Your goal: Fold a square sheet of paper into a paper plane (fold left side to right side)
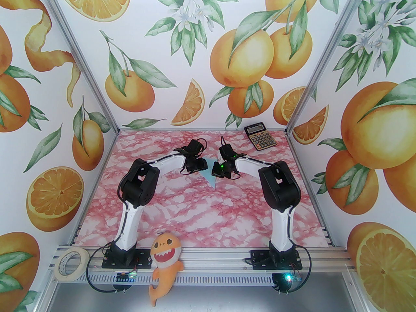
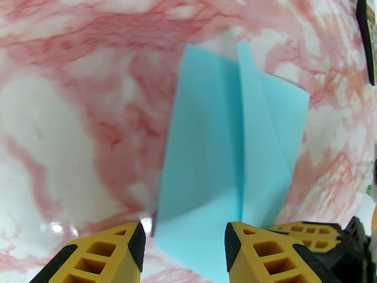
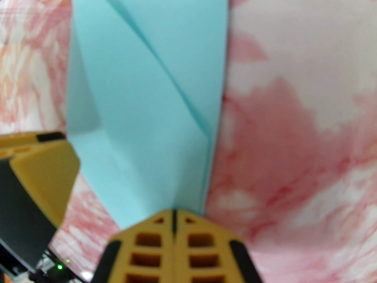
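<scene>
The square sheet of paper [image 1: 210,175] is pale blue and folded into a narrow creased shape with angled flaps. It sits mid-table between both grippers. My right gripper [image 3: 174,217] is shut on the near end of the paper [image 3: 141,99], pinching it along a raised fold. My left gripper [image 2: 185,246] is open, its yellow fingers [image 2: 241,246] standing apart on either side of the paper's [image 2: 206,146] near end without pressing it. The right gripper's fingers [image 2: 306,234] show just right of them. In the top view the left gripper [image 1: 202,166] and right gripper [image 1: 217,171] nearly meet over the paper.
A black-and-gold calculator [image 1: 260,136] lies at the back right of the pink marble table [image 1: 201,213], its edge also showing [image 2: 366,34]. A roll of tape [image 1: 71,264] sits at the left end of the front rail, and an orange plush shark [image 1: 165,258] between the arm bases.
</scene>
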`<action>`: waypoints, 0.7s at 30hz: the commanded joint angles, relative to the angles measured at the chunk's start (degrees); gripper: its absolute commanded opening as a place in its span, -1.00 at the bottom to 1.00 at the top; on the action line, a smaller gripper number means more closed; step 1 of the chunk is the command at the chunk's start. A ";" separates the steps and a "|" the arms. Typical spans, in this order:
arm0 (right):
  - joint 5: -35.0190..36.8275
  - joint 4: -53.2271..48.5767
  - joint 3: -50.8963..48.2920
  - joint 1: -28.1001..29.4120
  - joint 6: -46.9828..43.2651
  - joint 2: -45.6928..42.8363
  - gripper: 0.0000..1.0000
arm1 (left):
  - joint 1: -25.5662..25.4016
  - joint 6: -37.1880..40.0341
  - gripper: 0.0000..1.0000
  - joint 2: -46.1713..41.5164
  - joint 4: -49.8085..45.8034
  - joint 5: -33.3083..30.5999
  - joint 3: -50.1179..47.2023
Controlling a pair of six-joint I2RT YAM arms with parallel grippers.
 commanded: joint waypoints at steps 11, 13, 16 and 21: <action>4.18 -4.51 -3.31 -0.02 0.78 2.08 -0.99 | -0.61 -1.11 0.01 2.64 1.98 8.41 1.57; 4.04 -4.49 -3.24 0.00 0.87 2.22 -0.99 | -0.79 -1.79 0.01 2.32 3.77 9.92 0.88; 3.91 -4.34 -3.22 0.07 0.96 2.33 -0.99 | -1.02 -2.77 0.01 1.97 5.38 11.85 0.36; 4.04 -4.52 -3.37 0.07 0.87 2.15 -0.99 | -1.06 -3.01 0.01 1.69 5.98 11.81 0.02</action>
